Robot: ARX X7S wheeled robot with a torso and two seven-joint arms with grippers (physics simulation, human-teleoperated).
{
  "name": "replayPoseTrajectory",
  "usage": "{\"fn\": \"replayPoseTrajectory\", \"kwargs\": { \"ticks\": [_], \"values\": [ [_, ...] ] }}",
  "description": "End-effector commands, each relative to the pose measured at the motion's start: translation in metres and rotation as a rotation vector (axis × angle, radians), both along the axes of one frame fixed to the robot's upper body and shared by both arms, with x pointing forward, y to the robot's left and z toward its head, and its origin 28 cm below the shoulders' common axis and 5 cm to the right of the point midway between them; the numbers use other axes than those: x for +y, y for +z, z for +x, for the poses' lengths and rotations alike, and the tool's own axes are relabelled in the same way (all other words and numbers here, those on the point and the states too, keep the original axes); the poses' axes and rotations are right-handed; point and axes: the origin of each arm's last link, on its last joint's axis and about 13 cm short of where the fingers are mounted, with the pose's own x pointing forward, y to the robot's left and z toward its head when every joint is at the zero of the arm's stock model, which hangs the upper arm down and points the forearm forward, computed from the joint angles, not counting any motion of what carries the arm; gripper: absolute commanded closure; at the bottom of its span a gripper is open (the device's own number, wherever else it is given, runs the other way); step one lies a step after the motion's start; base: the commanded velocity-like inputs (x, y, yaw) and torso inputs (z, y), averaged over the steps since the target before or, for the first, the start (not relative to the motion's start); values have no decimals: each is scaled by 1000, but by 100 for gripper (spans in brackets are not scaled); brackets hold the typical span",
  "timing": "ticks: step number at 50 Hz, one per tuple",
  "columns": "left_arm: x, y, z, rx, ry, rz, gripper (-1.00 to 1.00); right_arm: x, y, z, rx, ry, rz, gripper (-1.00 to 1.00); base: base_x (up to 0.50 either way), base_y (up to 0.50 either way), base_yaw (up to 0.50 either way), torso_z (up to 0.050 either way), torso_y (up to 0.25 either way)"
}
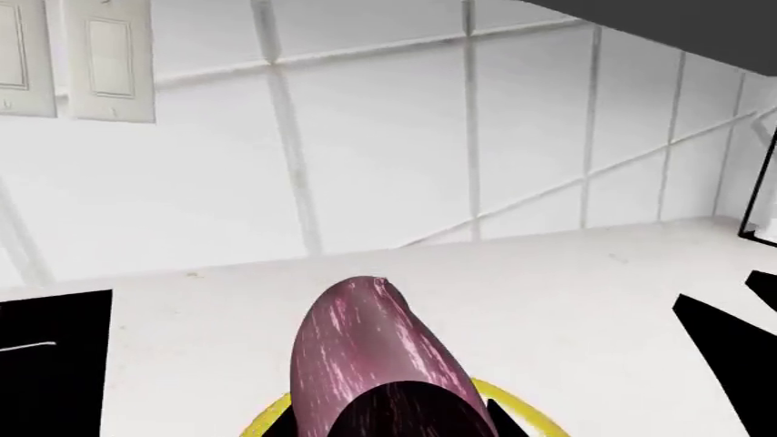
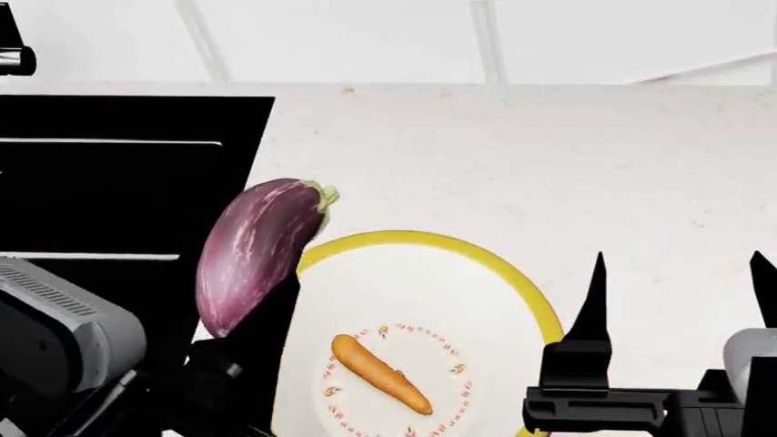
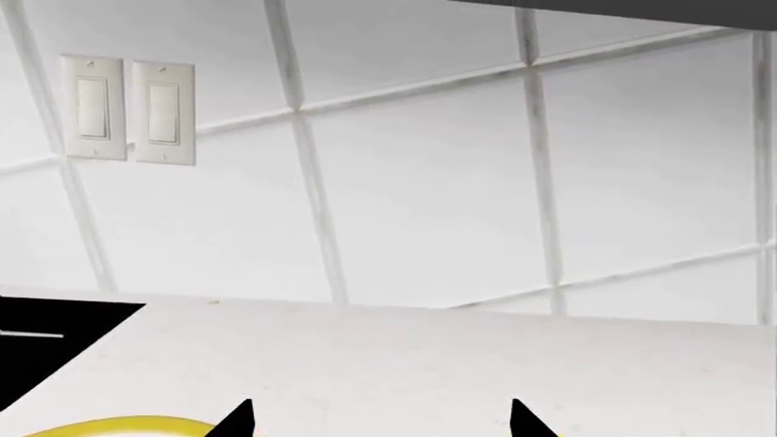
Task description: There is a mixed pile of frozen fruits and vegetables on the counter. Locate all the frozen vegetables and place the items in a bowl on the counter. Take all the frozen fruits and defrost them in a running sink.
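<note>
The head view alone shows the carrot [image 2: 381,374], lying slantwise inside the bowl [image 2: 510,279] within its ring of red-orange marks; it also shows the eggplant [image 2: 253,253] held up over the bowl's sink-side rim, green cap toward the wall, its lower end hidden in the left gripper [image 2: 249,350]; the sink [image 2: 122,173] is the black basin along that side of the counter [image 2: 547,155]. The left wrist view sees the eggplant [image 1: 364,355] end-on, rising out between the dark jaws, a sliver of the bowl's yellow rim [image 1: 261,419] beneath it, and two wall switches [image 1: 109,59] on the tiled backsplash [image 1: 401,137] that the head view misses. The left gripper is closed around the eggplant's lower end.

The right wrist view shows only two black fingertips [image 3: 237,421] spread wide with bare counter between them, the bowl's rim [image 3: 109,426] off to one side, touching nothing; the head view confirms the right gripper [image 2: 680,305] stands with jaws parted and empty, just beside the bowl's rim on the side away from the sink, apart from the carrot.
</note>
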Motion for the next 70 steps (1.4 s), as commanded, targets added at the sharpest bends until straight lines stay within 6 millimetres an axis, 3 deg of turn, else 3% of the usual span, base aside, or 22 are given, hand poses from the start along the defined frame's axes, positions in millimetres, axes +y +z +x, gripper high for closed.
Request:
{"fn": "replayPoseTrajectory", "kwargs": {
  "ticks": [1, 22, 44, 45, 54, 60, 66, 70],
  "values": [
    [-16, -2, 2, 51, -114, -6, 100, 0, 1, -1, -5, -3, 2, -100, 0, 0, 0, 0, 0],
    [-41, -21, 15, 142, -216, 5, 100, 0, 0, 0, 0, 1, 0, -100, 0, 0, 0, 0, 0],
    [-41, -35, 21, 165, -182, 33, 100, 0, -1, 0, 1, 5, -3, -100, 0, 0, 0, 0, 0],
    [-41, -35, 21, 165, -182, 34, -100, 0, -1, 0, 1, 4, -3, -100, 0, 0, 0, 0, 0],
    [-37, -24, 23, 131, -126, 30, -100, 0, -2, 1, 5, 8, -4, -100, 0, 0, 0, 0, 0],
    [-29, -2, 19, 58, -87, -1, -100, 0, -2, 0, 5, 6, -4, -100, 0, 0, 0, 0, 0],
    [-10, 33, 16, -44, -23, -37, -100, 1, -3, 1, 7, 9, -4, -100, 0, 0, 0, 0, 0],
    [3, 41, 13, -99, 56, -17, -100, 1, -2, 1, 2, 7, -3, -100, 0, 0, 0, 0, 0]
  ]
}}
